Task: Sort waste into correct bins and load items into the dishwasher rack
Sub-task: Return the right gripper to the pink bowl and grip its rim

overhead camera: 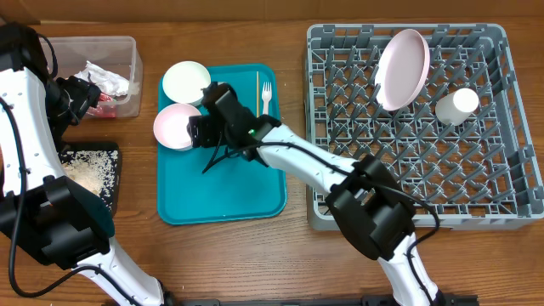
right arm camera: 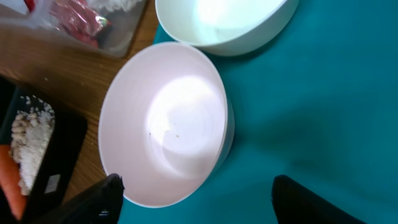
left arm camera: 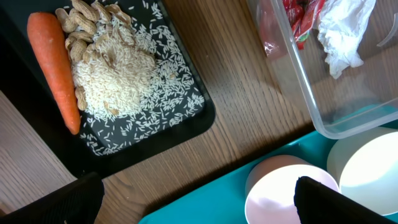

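Observation:
My right gripper [right arm camera: 198, 183] hangs open over the teal tray [overhead camera: 229, 191], its fingers straddling the near rim of a pinkish-white bowl [right arm camera: 168, 118] without clamping it. A second white bowl [overhead camera: 186, 82] sits just behind. A white fork [overhead camera: 267, 95] and a thin wooden stick [overhead camera: 257, 89] lie at the tray's far edge. My left gripper [left arm camera: 198, 186] is wide open and empty above the wood beside the tray. The carrot [left arm camera: 55, 68] and rice scraps [left arm camera: 118, 74] lie in the black tray [left arm camera: 186, 124]. The red wrapper [left arm camera: 298, 18] and napkin [left arm camera: 339, 34] are in the clear tub [left arm camera: 348, 106].
The grey dishwasher rack [overhead camera: 442, 170] fills the right side. A pink-white plate [overhead camera: 401, 70] stands tilted among its pegs, and a white cup [overhead camera: 456, 105] lies to the plate's right. The right arm stretches from the rack's front corner across the teal tray.

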